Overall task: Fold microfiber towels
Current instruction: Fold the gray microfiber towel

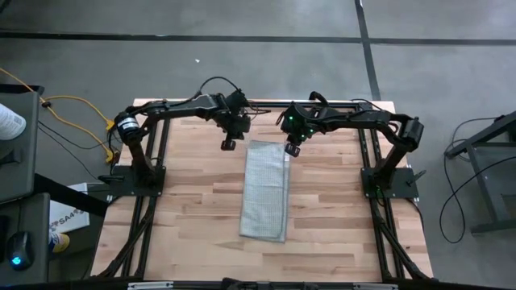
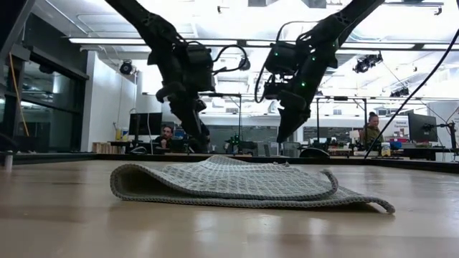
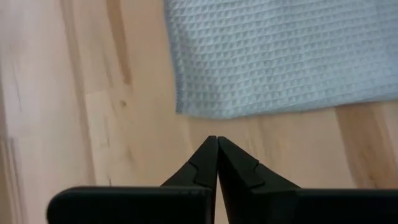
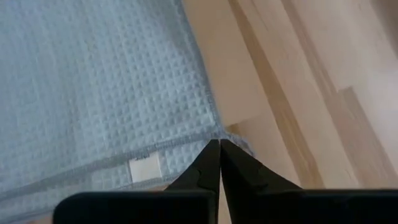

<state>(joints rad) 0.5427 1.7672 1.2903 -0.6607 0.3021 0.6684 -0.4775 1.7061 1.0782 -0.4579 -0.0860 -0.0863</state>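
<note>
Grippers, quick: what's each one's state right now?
Left gripper: closed, empty, beside the light grey-blue waffle-textured towel.
Right gripper: closed, empty, above the towel's corner.

My left gripper: fingers pressed together, tips meeting, nothing between them. Tips hang over bare wooden tabletop, near towel corner but apart from it. Microfiber towel, light grey-blue waffle weave, lies flat beyond my tips; hemmed edge faces me, rounded corner nearest tips.
</note>
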